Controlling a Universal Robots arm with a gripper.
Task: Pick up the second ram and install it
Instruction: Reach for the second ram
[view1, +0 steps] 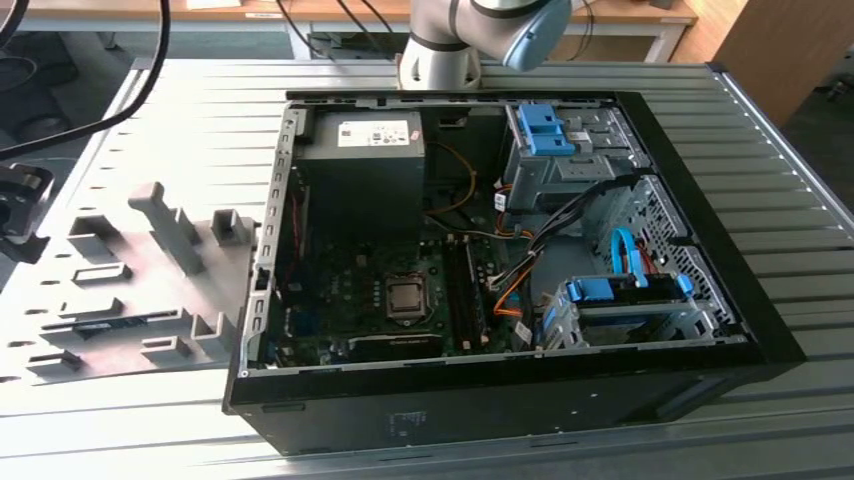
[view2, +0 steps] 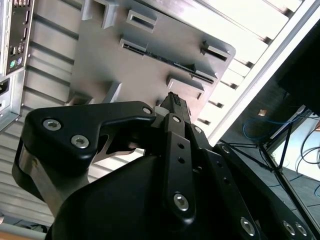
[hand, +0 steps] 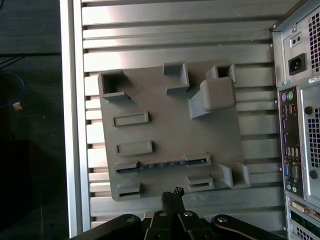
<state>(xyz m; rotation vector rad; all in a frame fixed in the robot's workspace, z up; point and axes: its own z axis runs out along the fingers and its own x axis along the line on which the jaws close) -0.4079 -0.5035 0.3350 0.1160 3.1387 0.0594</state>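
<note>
Gripper poised over the grey holder plate, fingers closed together and empty. The second ram stands on edge in the plate's slots, spanning two holder blocks, just beyond the fingertips and untouched. Its long axis runs crosswise to the direction in which the fingers point, apparently along the line on which they part. The open computer case lies off to one side of the fingers, apart from the ram
</note>
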